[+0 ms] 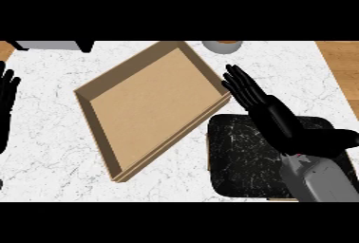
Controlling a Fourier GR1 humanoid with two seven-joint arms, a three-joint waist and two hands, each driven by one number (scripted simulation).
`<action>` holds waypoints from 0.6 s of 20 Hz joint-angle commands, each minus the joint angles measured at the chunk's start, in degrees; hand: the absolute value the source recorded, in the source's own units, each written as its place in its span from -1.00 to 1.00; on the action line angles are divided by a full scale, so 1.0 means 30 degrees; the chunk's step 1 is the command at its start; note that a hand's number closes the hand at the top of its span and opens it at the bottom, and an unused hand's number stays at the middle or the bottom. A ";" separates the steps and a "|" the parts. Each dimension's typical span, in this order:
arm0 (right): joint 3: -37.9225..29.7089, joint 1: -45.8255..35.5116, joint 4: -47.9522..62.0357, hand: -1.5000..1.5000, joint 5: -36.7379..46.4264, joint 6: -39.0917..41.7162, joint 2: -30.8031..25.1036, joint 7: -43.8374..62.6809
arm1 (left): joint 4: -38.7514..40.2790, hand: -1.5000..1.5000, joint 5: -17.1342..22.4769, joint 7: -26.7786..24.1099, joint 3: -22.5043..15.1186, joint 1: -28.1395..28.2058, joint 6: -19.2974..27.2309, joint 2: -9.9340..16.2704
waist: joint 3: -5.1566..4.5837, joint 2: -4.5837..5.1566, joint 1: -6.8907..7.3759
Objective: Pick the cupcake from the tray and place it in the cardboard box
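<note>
The cardboard box [151, 107] is a shallow open tray-like box lying at an angle in the middle of the marble counter; nothing shows inside it. To its lower right sits the black marbled tray [238, 161]. My right hand [270, 111] stretches over the tray's upper edge, open, with straight fingers pointing up-left, their tips beside the box's right corner. No cupcake shows in this view; the hand and forearm [319, 178] hide part of the tray. My left hand [7, 95] rests open at the left edge, fingers up.
A round grey cup-like object [223, 45] stands at the counter's far edge, just beyond the box's top corner. A grey and dark appliance [52, 45] sits at the far left. Wooden floor shows past the counter's right edge [344, 76].
</note>
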 commanded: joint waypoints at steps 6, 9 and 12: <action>-0.6189 0.5205 0.1332 -1.00 -0.0221 -0.3835 -0.2555 -0.0645 | 0.3358 0.00 -0.3585 0.0428 -0.0364 0.3386 0.1004 0.2253 | 0.0898 0.0161 -0.1750; -0.2739 0.5360 0.2437 -1.00 0.8568 -0.2589 -0.8746 -0.0575 | 0.3366 0.00 -0.3257 0.0821 -0.1086 0.3237 0.0676 0.1593 | 0.0660 0.0302 -0.1800; -0.5299 0.9045 0.3560 -1.00 0.5010 -0.4624 -0.4772 -0.5253 | 0.3923 0.00 -0.4359 0.0769 -0.2015 0.2858 0.1434 0.0703 | 0.0896 0.0154 -0.1484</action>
